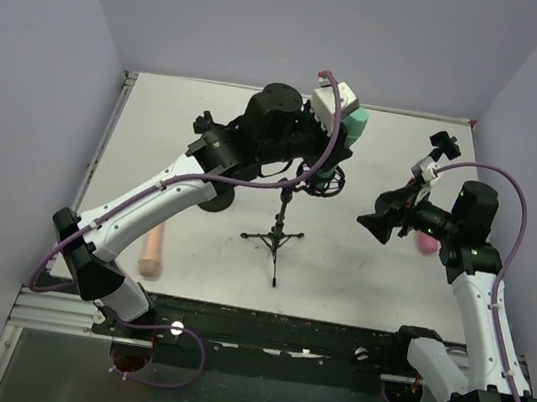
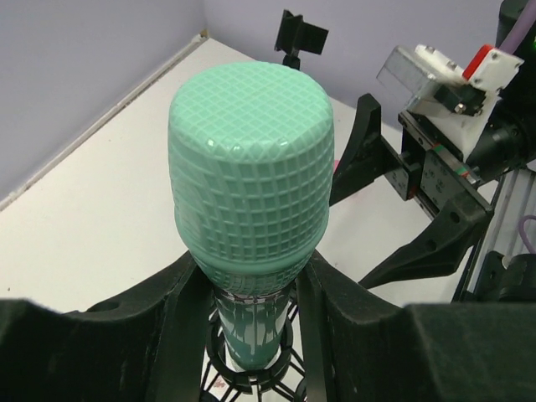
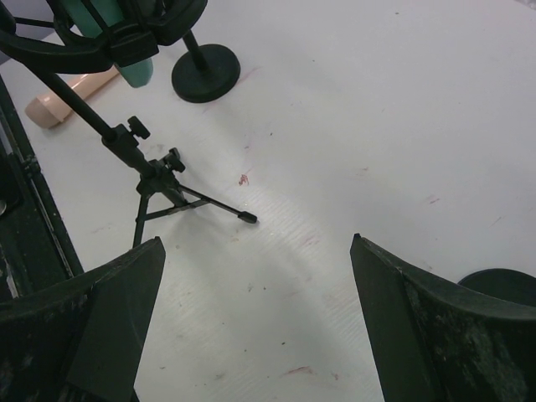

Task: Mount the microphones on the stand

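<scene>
Top external view is showing my left claw (image 1: 326, 152) reaching over the tripod stand (image 1: 280, 235) and gripping the mint green microphone (image 1: 356, 128) above the stand's ring cradle (image 1: 324, 181), while my right claw (image 1: 373, 223) is hanging wide open off to the side, holding nothing. The beige-peach microphone (image 1: 151, 249) is lying on the table (image 1: 357, 285) near my left arm, and the pink microphone (image 1: 427, 244) is peeking out from behind my right arm. Left wrist view is showing my fingers (image 2: 167, 327) clamping the mint handle from both sides, its lower end passing down into the ring. Right wrist view is showing my spread fingers (image 3: 109, 318) over the table, with the stand's legs well apart from them. I am judging 1 of 3 microphones nearly seated but not yet released, and 2 are waiting on the table.
</scene>
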